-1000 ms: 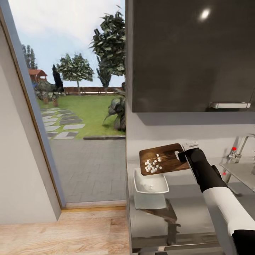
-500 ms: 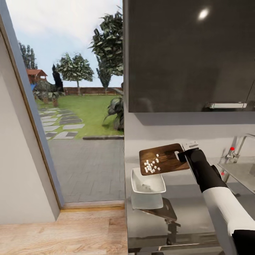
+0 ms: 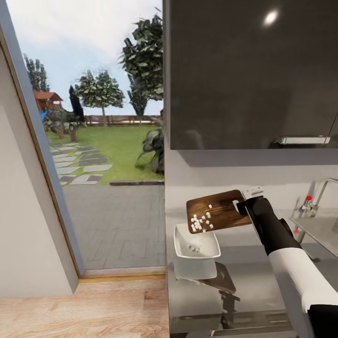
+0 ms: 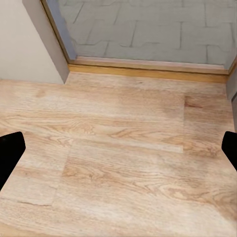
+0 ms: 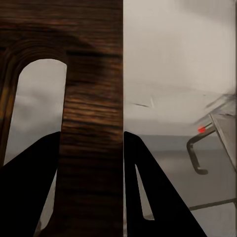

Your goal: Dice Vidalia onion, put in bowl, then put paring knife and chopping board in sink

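My right gripper (image 3: 241,206) is shut on the handle end of the brown chopping board (image 3: 220,209), holding it in the air, tilted down toward the white bowl (image 3: 209,244). White diced onion (image 3: 201,222) lies bunched near the board's lower edge, right above the bowl. A few pieces lie inside the bowl (image 3: 191,246). In the right wrist view the board (image 5: 94,98) runs between my two black fingers (image 5: 29,192), beside its handle hole. My left gripper (image 4: 118,150) hangs open over the wood floor. The sink (image 3: 324,227) is at the far right. The paring knife is out of view.
The grey countertop (image 3: 253,274) ends at its left edge just beside the bowl. A dark wall cabinet (image 3: 253,70) hangs above. The chrome tap (image 3: 321,190) with a red knob stands by the sink. To the left, an open doorway (image 3: 94,141) leads to a garden.
The board has tipped a little further down at its left end. The dice slid toward that lower edge, and a few dropped into the bowl. The view shifted slightly.
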Tool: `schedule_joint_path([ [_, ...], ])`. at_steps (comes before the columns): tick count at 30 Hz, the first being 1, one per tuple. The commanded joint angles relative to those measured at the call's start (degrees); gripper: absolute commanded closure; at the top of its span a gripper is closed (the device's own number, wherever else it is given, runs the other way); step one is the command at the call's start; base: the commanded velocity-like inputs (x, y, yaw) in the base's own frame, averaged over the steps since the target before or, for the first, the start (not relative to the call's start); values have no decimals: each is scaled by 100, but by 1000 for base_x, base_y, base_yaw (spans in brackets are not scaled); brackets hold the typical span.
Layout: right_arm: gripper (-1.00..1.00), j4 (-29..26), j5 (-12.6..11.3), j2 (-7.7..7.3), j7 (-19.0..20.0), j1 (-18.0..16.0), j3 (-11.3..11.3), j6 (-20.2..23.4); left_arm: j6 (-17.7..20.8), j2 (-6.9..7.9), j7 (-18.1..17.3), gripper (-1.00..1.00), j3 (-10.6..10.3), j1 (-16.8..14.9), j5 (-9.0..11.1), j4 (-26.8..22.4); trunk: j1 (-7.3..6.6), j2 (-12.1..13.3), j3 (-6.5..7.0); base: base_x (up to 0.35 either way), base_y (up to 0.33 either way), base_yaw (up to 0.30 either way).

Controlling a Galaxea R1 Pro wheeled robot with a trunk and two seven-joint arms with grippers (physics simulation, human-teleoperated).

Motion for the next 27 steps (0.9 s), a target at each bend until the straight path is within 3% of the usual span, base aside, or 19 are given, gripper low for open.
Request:
schedule_joint_path([
  [1,100,-3,72,-4,47,-1,8,27,-33,0,-6,-100,-1,-10,20,21,3,-7,-6,0,0,0],
  [27,100,-6,93,3,24,-3,6,36,-33,0,-6,-100,-1,-10,18,21,3,-7,-6,8,0,0],
])
